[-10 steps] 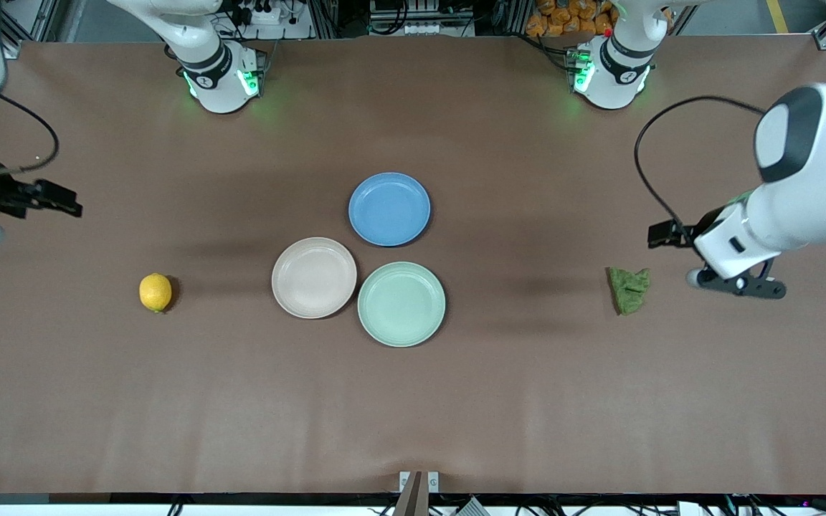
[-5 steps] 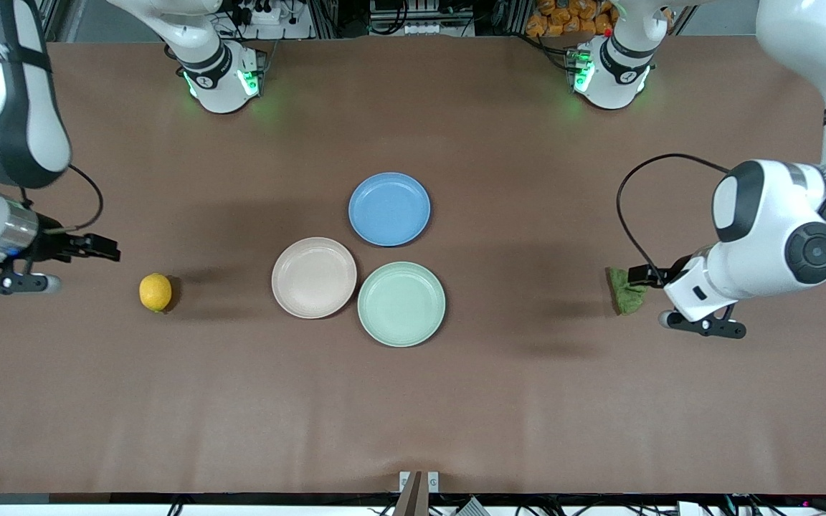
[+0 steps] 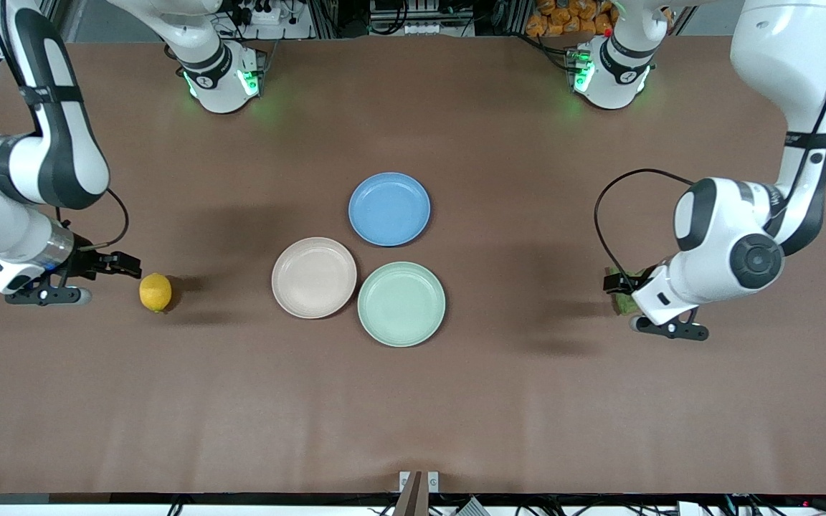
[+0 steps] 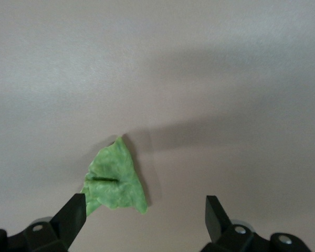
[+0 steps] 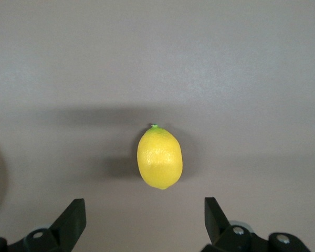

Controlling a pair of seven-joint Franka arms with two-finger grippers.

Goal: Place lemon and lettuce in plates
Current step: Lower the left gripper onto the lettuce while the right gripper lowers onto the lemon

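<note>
The yellow lemon (image 3: 155, 292) lies on the table toward the right arm's end, and shows in the right wrist view (image 5: 159, 157). My right gripper (image 3: 45, 295) is open and empty, beside the lemon and apart from it (image 5: 145, 218). The green lettuce (image 3: 624, 304) lies toward the left arm's end, mostly hidden under my left hand. It shows in the left wrist view (image 4: 114, 181). My left gripper (image 3: 670, 330) is open and empty well above it, one finger (image 4: 73, 212) over its edge. The beige-pink plate (image 3: 314, 277) and mint green plate (image 3: 401, 304) sit empty at mid-table.
An empty blue plate (image 3: 389, 208) sits just farther from the front camera than the other two plates, touching-close to them. The brown table (image 3: 413, 401) is bare between the plates and each fruit. Both arm bases stand along the table's top edge.
Both arms have swung in and come down. The right gripper moved toward the lemon. The left gripper moved over the lettuce and now covers most of it. Lemon, lettuce and plates have not moved.
</note>
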